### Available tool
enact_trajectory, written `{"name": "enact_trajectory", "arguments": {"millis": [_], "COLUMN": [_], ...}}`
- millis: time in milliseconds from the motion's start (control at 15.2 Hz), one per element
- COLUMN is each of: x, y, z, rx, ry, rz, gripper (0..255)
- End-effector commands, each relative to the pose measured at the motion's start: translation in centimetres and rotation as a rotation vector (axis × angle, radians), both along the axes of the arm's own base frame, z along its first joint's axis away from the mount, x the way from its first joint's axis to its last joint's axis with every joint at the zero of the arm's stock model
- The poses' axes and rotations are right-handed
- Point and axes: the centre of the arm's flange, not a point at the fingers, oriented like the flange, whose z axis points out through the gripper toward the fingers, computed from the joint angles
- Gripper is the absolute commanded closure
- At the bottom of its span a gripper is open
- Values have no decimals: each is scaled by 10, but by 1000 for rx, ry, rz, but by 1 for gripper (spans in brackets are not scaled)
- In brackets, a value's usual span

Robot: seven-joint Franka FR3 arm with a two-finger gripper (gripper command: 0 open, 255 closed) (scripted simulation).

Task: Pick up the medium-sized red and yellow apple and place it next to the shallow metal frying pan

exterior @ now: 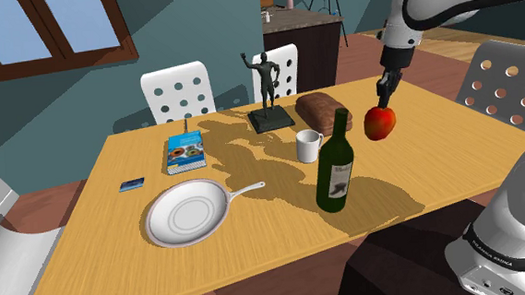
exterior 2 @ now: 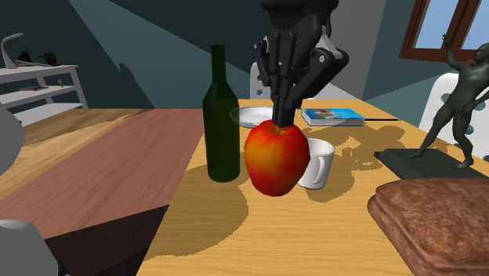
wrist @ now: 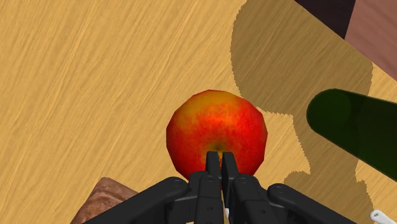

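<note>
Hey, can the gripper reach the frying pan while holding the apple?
Probably yes. The gripper holds the apple clear of the table, and bare wood lies around the frying pan. The green bottle and white mug stand between, so it should pass over them.

Wood tbl (exterior: pixel 91 252) w/ pan (exterior: pixel 188 213), bottle (exterior: pixel 336 170), mug (exterior: pixel 307 146), book (exterior: pixel 184 153), statuette (exterior: pixel 267 91), loaf (exterior: pixel 319 111), maybe phone (exterior: pixel 131 185).

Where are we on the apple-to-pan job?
Done: the pick. The tool is shut on the top of the apple, which hangs clear of the table. In hand: the carry. The apple is by the bottle, far from the pan towards the shoulder view's left. Left: cross past the bottle, set the apple down beside the pan, release.
</note>
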Motion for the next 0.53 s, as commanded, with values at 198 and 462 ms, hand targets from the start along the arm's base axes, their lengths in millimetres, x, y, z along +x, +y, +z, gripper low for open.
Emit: {"name": "enact_trajectory", "arguments": {"millis": [198,462], "x": [1,1], "y": [0,0], "z": [27,48], "rx": [0,0], "ry": [0,0], "rz": [0,0], "gripper": [255,255]}}
